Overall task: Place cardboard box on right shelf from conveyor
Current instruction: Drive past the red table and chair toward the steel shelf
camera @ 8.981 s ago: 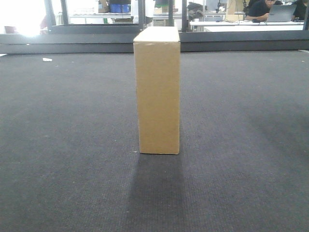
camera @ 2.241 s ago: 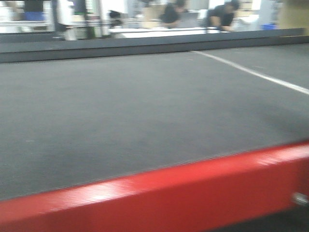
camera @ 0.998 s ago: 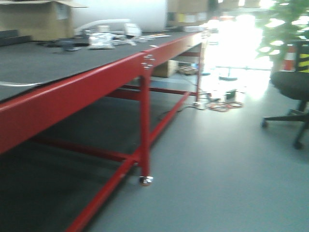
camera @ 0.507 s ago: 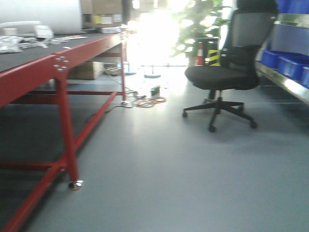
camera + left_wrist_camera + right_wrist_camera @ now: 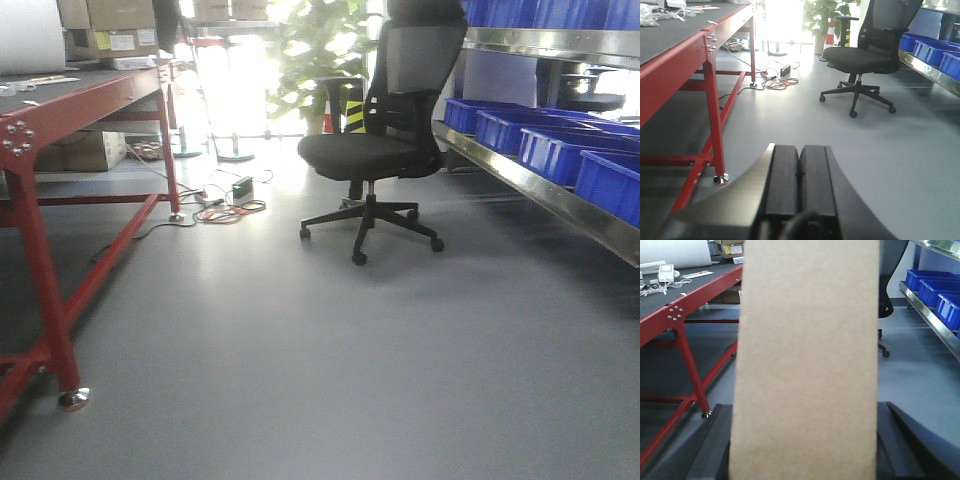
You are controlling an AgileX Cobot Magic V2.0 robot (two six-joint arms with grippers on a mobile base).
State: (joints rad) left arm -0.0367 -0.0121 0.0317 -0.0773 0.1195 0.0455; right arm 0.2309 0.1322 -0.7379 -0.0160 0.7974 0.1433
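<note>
A plain tan cardboard box [image 5: 805, 355], smooth and blurred by closeness, stands upright across the right wrist view. It is held between the dark fingers of the right tool [image 5: 804, 450], its top and bottom cut off. The front view misses it, showing smooth grey floor [image 5: 300, 360], a black mesh chair [image 5: 375, 150], a red-framed desk [image 5: 43, 270] on the left and a shiny steel shelf [image 5: 540, 192] with blue bins [image 5: 555, 150] on the right. The left tool [image 5: 799, 185] is closed, black pads touching, holding nothing.

Smooth grey floor [image 5: 330, 370] spreads wide. A black office chair [image 5: 365, 155] stands mid-room; a red-framed bench [image 5: 40, 250] lines the left, blue bins [image 5: 555, 150] the right. Glare floods behind a leafy plant [image 5: 310, 50].
</note>
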